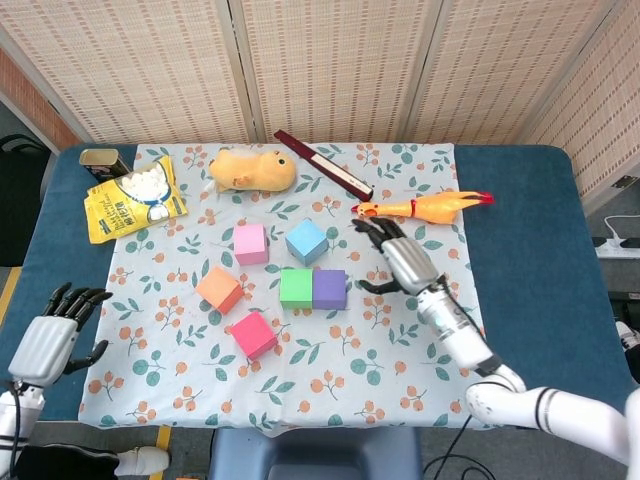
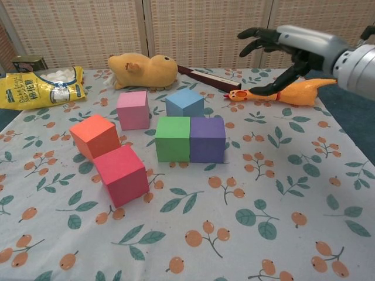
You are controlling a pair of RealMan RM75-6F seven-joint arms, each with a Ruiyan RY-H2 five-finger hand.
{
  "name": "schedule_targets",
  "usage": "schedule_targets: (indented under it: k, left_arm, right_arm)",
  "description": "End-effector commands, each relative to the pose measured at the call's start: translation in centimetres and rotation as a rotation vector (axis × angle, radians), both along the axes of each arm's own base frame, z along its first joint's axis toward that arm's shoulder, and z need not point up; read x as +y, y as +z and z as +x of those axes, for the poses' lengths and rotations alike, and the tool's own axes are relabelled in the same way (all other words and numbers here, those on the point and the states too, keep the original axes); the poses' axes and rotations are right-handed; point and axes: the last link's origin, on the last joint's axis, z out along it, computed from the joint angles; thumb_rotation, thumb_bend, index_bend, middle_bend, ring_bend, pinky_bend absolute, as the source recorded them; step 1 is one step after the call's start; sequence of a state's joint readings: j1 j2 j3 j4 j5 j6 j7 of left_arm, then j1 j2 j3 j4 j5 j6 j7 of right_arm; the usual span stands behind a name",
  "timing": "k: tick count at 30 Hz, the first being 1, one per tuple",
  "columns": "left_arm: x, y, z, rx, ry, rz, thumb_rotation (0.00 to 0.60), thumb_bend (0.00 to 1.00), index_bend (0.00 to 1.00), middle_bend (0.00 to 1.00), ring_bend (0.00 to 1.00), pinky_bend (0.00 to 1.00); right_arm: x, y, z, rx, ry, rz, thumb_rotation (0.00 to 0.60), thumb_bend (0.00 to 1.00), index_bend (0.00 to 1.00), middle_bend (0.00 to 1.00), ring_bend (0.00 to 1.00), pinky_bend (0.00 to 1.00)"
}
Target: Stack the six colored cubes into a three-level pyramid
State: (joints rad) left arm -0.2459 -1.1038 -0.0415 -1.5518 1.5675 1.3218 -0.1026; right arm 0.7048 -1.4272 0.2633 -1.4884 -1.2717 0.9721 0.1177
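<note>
yellow snack bag [image 2: 41, 88] bears dark lettering too blurred to read, no other legible text

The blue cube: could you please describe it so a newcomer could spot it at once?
On the floral cloth, find the green cube and purple cube touching side by side. The blue cube sits just behind them, turned slightly, the only light blue block, with the pink cube to its left.

You have bright, even daylight in both views, with no glare and colours holding true. In the chest view, short soft shadows sit under the green cube [image 2: 173, 138] and red cube [image 2: 122, 175], toward the lower part of the frame. The head view stays sharp across the bench [image 1: 520, 250]. In the chest view, the right hand [image 2: 281, 50] at upper right looks slightly soft.
</note>
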Motion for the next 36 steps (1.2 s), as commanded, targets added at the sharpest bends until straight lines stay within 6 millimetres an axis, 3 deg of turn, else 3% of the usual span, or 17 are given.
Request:
schedule_targets:
  k: [1, 7, 15, 22, 30, 36]
  left_arm:
    - [3.2, -0.7, 1.3, -0.042, -0.025, -0.066, 0.6, 0.38, 0.26, 0.24, 0.21, 0.16]
    - [8.6, -1.9, 2.5, 0.155, -0.089, -0.104, 0.6, 0.42, 0.2, 0.19, 0.16, 0.17]
    - [14.3, -4.9, 3.0, 0.356, -0.083, -0.226, 0.6, 0.43, 0.08, 0.06, 0.04, 0.11]
    - [15.8, -7.4, 3.1, 0.469, -0.123, -0.303, 0.6, 0.44, 0.05, 0.01, 0.01, 0.11]
    - [16.5, -9.5, 5.3, 0.474, -0.224, -0.326, 0.6, 0.43, 0.0, 0.0, 0.0, 0.1]
    - [16.7, -10.5, 6.4, 0.459, -0.281, -0.335, 0.6, 0.4, 0.07, 0.05, 0.04, 0.11]
  right_arm:
    - [2.0, 5.8, -2.6, -0.003, -0.028, -0.095, 0.6, 0.15, 0.0, 0.14, 0.0, 0.0]
    - [3.5, 10.7, -4.6, 0.014, -0.07, -0.171, 0.6, 0.15, 0.0, 0.14, 0.0, 0.0]
    - [4.7, 12.0, -5.9, 0.034, -0.103, -0.193, 0.6, 0.15, 0.0, 0.14, 0.0, 0.0]
    - [5.2, 11.8, -6.5, 0.025, -0.12, -0.198, 0.6, 0.15, 0.0, 0.14, 0.0, 0.0]
    - [5.6, 11.9, -7.4, 0.013, -0.154, -0.203, 0.6, 0.15, 0.0, 0.14, 0.0, 0.0]
    - [6.0, 12.3, -8.1, -0.002, -0.171, -0.219, 0.6, 0.15, 0.0, 0.14, 0.0, 0.0]
